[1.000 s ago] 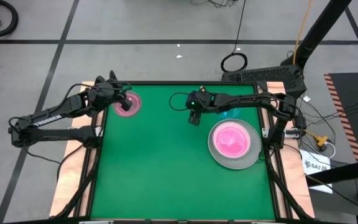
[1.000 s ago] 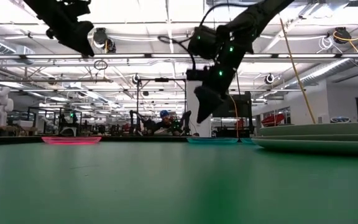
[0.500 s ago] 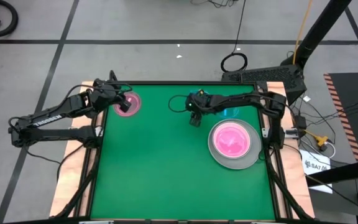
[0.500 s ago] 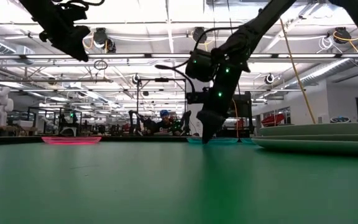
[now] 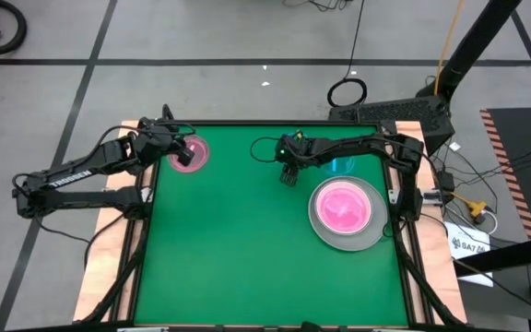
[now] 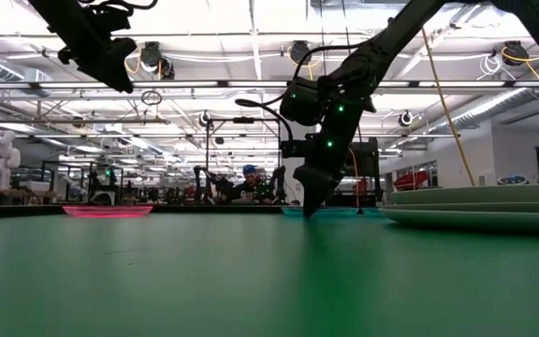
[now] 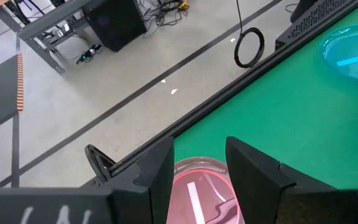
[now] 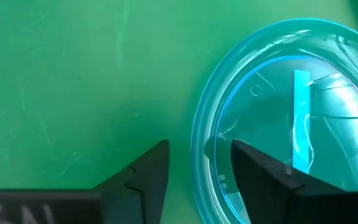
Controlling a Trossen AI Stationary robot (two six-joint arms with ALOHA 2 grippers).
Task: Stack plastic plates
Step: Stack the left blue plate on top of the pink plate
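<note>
- Right gripper (image 8: 194, 168): jaws parted a little and lowered to the desk (image 5: 238, 240), straddling the near rim of the blue plate (image 8: 284, 118); nothing clamped yet.
- Left gripper (image 7: 197, 171): jaws open, empty, held above a single pink plate (image 5: 189, 153) at the desk's far left corner.
- Blue plate: small, translucent, on the desk by the far edge, just beyond the stack.
- Stack (image 5: 346, 214): grey plate at the bottom, another pink plate (image 5: 344, 207) on top; on the desk's right side, near the right arm's base.
</note>
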